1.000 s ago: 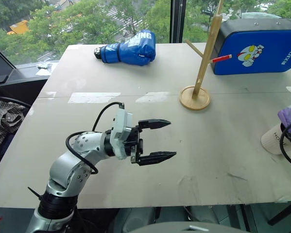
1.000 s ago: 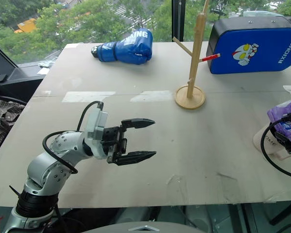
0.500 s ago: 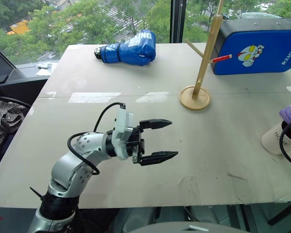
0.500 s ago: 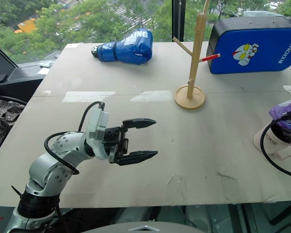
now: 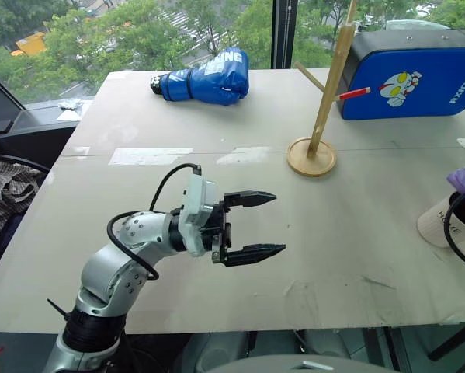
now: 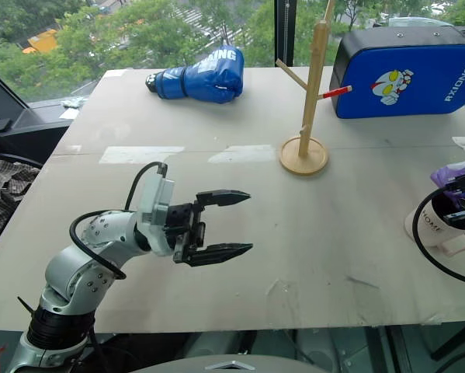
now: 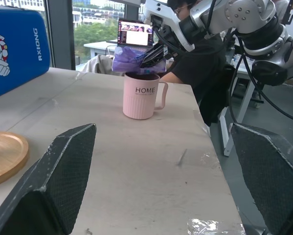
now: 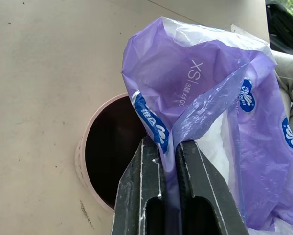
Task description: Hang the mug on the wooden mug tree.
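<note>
Partly hidden by the purple packet [image 8: 210,112], right gripper [image 8: 168,147] pinches it above the mug [image 7: 142,95].

A small pale pink-cream mug [image 7: 142,95] with dark "HOME" lettering stands upright near the counter's [image 5: 216,140] right edge, its handle and dark inside visible. The wooden mug tree [image 5: 319,116], a thin light-wood pole with slim angled pegs on a round disc base, stands upright farther back, well apart from it.

blue boxing glove [image 5: 205,78] far side of table [image 5: 139,194], blue cartoon pad [image 5: 411,74] back right, purple tissue pkt [image 8: 214,127] w/ crumpled wrap
</note>
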